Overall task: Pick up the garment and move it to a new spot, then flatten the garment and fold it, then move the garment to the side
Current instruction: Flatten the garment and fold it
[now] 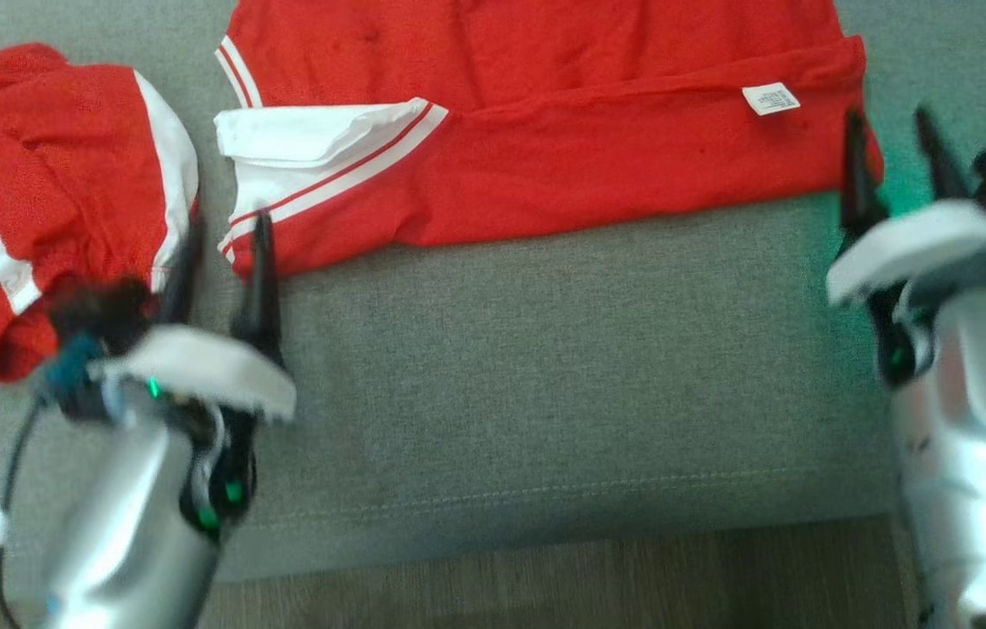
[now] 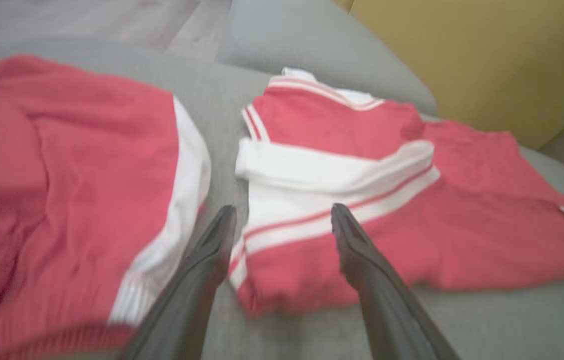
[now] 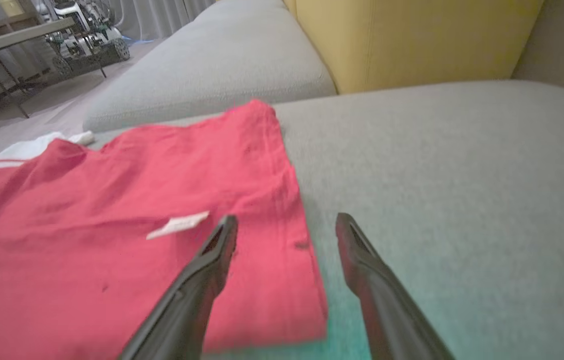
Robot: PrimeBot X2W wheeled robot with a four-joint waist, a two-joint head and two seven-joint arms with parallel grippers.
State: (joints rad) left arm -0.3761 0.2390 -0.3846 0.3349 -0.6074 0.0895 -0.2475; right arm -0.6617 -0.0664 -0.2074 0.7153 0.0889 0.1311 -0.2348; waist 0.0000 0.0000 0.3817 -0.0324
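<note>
A red garment (image 1: 597,148) with white striped trim lies spread and folded lengthwise on the grey sofa seat (image 1: 545,367); a white label (image 1: 770,98) shows near its right end. My left gripper (image 1: 228,225) stands open at the garment's lower left corner, its fingers straddling the white striped edge (image 2: 311,220). At the lower right corner my right gripper (image 1: 887,118) is open, one finger over the red cloth (image 3: 112,225) and the other over bare cushion. Neither gripper holds anything.
A second red and white garment (image 1: 47,201) lies crumpled just left of my left gripper, also seen close by (image 2: 62,175). A yellow back cushion (image 3: 411,40) rises behind the seat. Wooden floor (image 1: 545,585) runs below the sofa's front edge.
</note>
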